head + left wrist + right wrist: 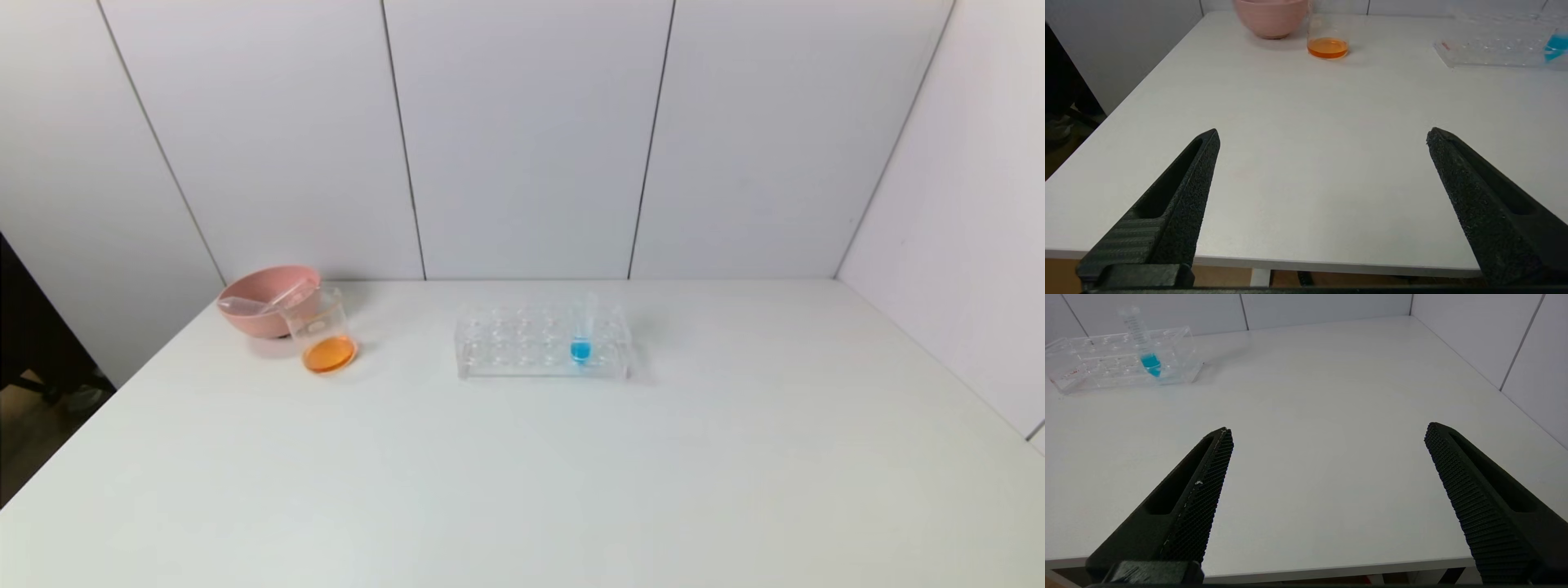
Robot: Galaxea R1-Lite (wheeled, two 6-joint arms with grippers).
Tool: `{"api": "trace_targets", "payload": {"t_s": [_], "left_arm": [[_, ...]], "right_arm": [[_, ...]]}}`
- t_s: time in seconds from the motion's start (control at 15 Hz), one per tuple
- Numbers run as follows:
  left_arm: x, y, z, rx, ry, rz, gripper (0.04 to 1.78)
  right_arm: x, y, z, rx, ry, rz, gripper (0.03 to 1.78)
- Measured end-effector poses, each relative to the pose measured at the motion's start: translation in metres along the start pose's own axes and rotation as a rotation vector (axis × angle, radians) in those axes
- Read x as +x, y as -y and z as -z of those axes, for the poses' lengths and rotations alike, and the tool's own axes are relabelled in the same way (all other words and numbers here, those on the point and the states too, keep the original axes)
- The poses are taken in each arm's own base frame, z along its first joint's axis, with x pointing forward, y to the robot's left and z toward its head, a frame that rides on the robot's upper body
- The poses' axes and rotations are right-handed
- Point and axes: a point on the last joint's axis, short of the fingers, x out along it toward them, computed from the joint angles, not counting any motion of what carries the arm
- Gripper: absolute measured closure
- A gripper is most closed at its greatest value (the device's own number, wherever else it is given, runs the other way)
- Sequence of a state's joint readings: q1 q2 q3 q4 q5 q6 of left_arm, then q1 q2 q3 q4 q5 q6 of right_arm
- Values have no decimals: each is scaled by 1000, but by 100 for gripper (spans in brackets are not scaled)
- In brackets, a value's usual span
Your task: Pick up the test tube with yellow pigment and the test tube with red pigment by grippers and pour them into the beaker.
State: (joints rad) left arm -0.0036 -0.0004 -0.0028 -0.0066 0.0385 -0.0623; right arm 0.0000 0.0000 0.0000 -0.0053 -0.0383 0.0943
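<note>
On the white desk point(522, 457) the small clear glass beaker point(321, 331) stands far on the left side, and a shallow layer of orange liquid lies at its bottom. The beaker is just beside the round pink bowl point(263, 299), at the bowl's near right edge. Inside the pink bowl lie clear slim tubes point(260, 304), tilted against the rim; I cannot tell from here whether any pigment is left in them, so it is not sure which one is the yellow and which one the red.

The clear plastic tube rack point(542, 342) stands near the middle of the desk, far from the robot and well apart from the beaker. One clear tube with blue liquid point(581, 333) stands upright in a hole on the right part of the rack. The other holes look empty.

The left claw point(1323, 134) hangs over the near left edge of the desk, its two black fingers spread wide with nothing between them. The right claw point(1329, 430) is over the near right edge of the desk, also spread wide and holding nothing. Both claws are well apart from the rack, the beaker and the bowl.
</note>
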Motion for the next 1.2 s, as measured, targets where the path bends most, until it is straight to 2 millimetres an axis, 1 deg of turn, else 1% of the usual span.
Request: {"api": "trace_targets", "payload": {"t_s": [1.2], "left_arm": [[0,0,0,-20,-1,1,6]], "right_arm": [[0,0,0,0,0,0,10]]}}
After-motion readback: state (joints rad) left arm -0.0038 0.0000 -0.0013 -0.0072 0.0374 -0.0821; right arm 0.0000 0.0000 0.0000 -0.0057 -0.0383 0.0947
